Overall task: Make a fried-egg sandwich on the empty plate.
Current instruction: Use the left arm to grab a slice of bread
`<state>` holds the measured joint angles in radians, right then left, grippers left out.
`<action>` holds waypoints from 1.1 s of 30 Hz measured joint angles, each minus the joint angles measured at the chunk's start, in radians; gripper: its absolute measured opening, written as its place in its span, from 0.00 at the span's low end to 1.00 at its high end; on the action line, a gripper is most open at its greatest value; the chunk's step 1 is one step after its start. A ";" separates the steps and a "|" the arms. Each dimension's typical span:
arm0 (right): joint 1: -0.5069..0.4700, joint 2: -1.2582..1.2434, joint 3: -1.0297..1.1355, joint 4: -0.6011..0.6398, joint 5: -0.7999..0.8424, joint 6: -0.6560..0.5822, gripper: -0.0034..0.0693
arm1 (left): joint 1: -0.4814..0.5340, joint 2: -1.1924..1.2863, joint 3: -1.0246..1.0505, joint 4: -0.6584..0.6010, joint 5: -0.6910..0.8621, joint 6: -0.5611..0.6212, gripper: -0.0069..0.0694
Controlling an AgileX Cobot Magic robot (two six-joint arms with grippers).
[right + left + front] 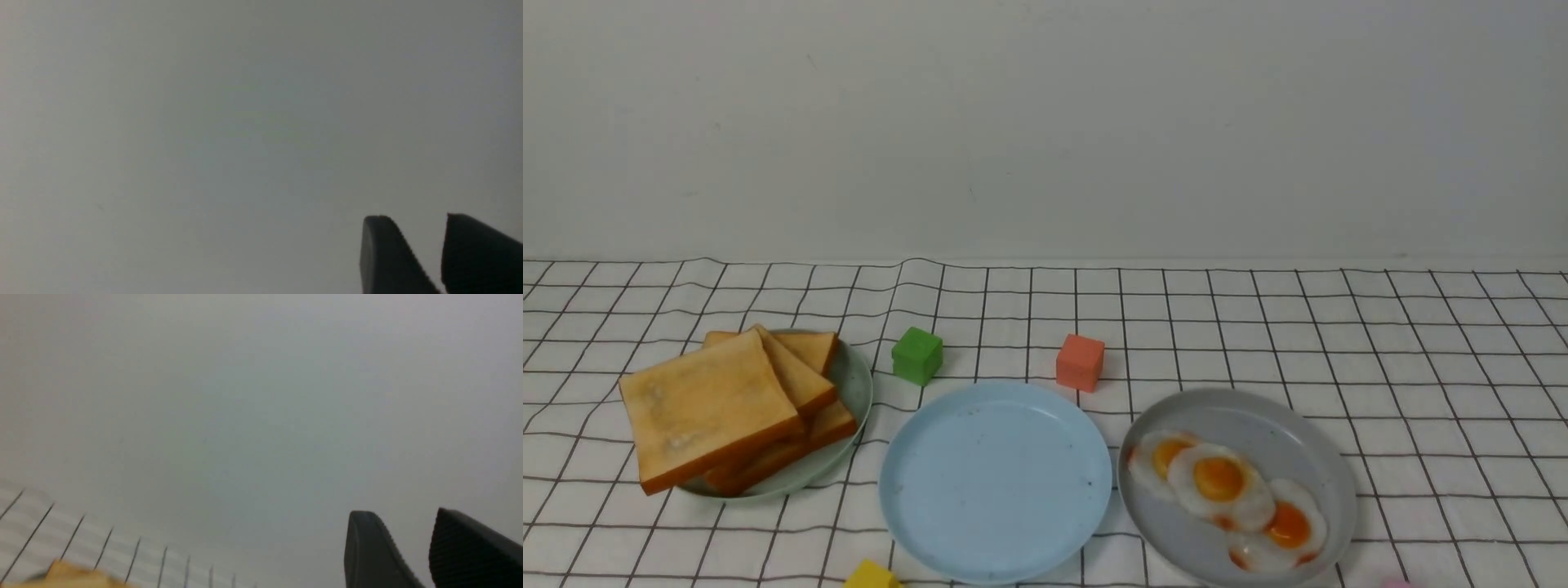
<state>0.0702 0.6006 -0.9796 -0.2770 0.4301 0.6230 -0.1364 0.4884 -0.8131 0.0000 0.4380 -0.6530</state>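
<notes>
At nine o'clock from empty plate (pixel 995 482): toast slices (pixel 707 408), nearer my left side.
Left jaws: parted, holding nothing.
Right jaws: likewise.

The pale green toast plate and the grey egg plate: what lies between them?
In the front view, the empty light-blue plate lies between them, with nothing on it.

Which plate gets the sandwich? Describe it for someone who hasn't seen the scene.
On the white grid-lined tablecloth, three round plates stand in a row. The middle one, a light-blue plate, lies between a pale green plate piled with square toast slices and a grey plate of fried eggs. It alone holds nothing, showing only tiny dark specks.
</notes>
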 joint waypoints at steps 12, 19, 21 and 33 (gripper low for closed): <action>0.038 0.293 0.062 0.116 0.167 -0.131 0.38 | 0.000 0.562 -0.024 0.058 0.292 0.003 0.40; 0.226 0.435 0.072 0.432 0.319 -0.473 0.38 | 0.038 0.728 -0.043 0.000 0.304 0.060 0.40; 0.272 0.472 0.072 0.487 0.343 -0.562 0.38 | 0.108 0.736 -0.058 -0.044 0.305 0.110 0.40; 0.328 0.514 0.072 0.533 0.353 -0.629 0.39 | 0.527 0.889 -0.065 -0.555 0.311 0.616 0.44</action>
<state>0.3984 1.1150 -0.9071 0.2557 0.7833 -0.0065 0.3908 1.3777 -0.8784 -0.5554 0.7491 -0.0368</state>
